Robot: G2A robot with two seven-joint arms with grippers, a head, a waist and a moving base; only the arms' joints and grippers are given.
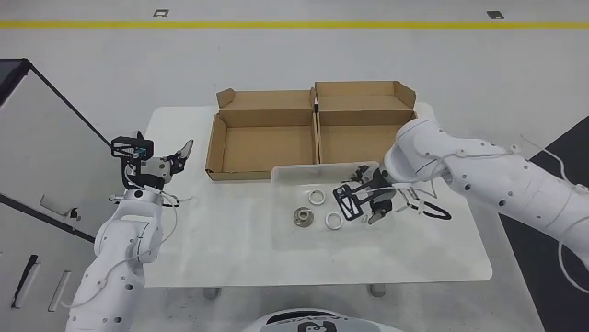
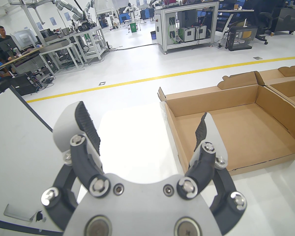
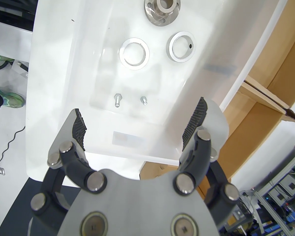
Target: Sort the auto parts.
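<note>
Cardboard is seen in two open boxes set side by side on the far part of the white tabletop (image 1: pixel 239 240): the left box (image 1: pixel 262 148) and the right box (image 1: pixel 361 134), touching along one wall. Just in front of them a shallow white tray (image 3: pixel 93 25) is placed, its far rim against the boxes' front walls.

Five metal parts are laid apart from one another on the tray floor. A flanged hub (image 3: pixel 162 7) is set upright, bore upward. Beside it, toward the right arm, a plain ring (image 3: pixel 134 53) and a ring with a small side hole (image 3: pixel 181 46) are laid flat, the holed one nearer the boxes. Nearer still to that arm, two small bolts (image 3: pixel 117 100) are laid side by side.

The right end effector (image 3: pixel 140 109) is held above the tray's right part, released, with its ribbed fingers (image 3: pixel 78 126) spread wide and nothing between them; the bolts are seen just beyond its fingertips. The left end effector (image 2: pixel 142 112) is held above the tabletop's left edge, well apart from the tray, likewise released and empty, and is pointed level toward the far side, left of the left box.
</note>
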